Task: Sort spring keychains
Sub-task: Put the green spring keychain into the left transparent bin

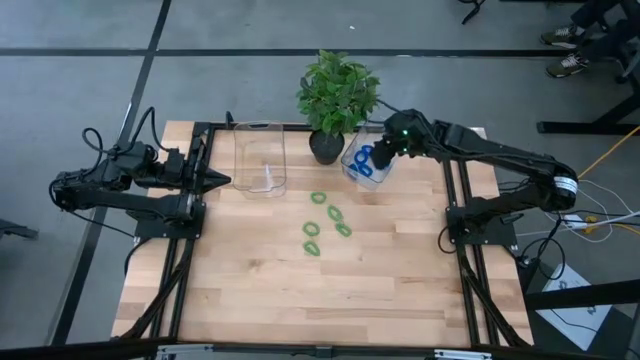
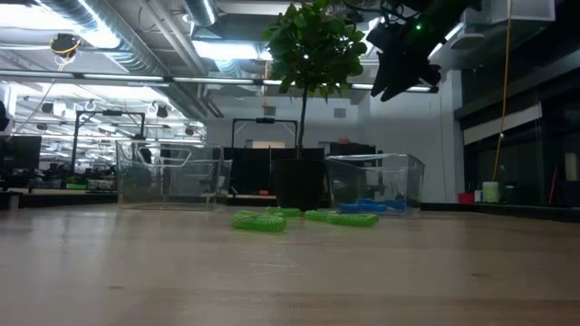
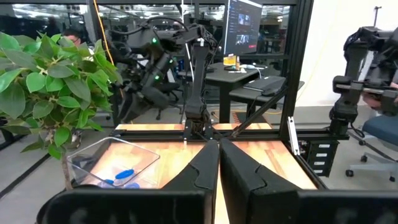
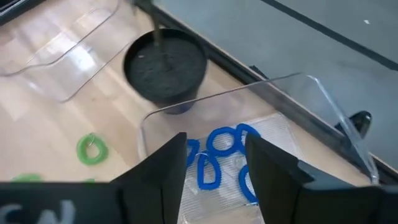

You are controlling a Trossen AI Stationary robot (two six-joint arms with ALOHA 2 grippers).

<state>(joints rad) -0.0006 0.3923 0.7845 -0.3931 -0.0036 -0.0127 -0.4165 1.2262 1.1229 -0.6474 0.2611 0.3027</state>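
Five light green spring keychains (image 1: 326,221) lie loose near the middle of the counter (image 1: 260,290), strung from about twelve o'clock to six o'clock of one another, none of them touching. At roughly one o'clock from that group, several bright blue spring keychains (image 4: 219,157) lie piled in a clear bin (image 1: 352,170) at the counter's far edge; the exact count of blue ones is hard to tell. The right gripper (image 4: 214,167) hovers directly above this bin, its fingers spread apart with nothing between them. At nine o'clock of the bin, just beside it, stands a potted plant (image 1: 335,100) in a dark pot. Farther toward nine o'clock sits a second clear bin (image 1: 260,158); no keychains show inside it. The left gripper (image 1: 222,181) waits at nine o'clock of that second bin, close to its wall, with its fingers pressed together on nothing.
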